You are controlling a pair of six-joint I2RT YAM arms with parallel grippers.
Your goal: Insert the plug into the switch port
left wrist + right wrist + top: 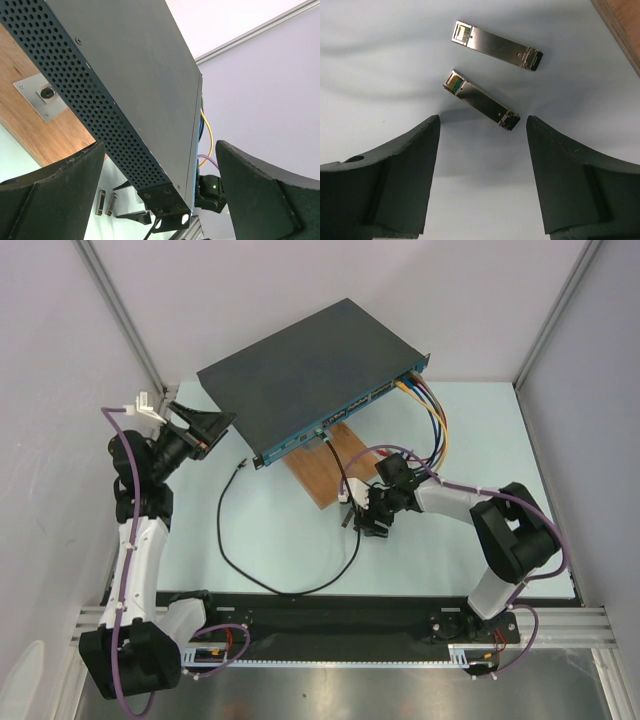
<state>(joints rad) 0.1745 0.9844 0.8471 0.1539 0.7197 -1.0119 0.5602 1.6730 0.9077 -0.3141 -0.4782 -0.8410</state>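
My right gripper hangs wide open, nothing in it, right over the nearer plug. The second plug lies just beyond it on the table. My left gripper is spread open too, at the left corner of the switch, which sits at the back on the wooden board.

I get bright, diffuse light throughout; in the right wrist view soft shadows band the worktop toward nine o'clock, and focus is crisp.
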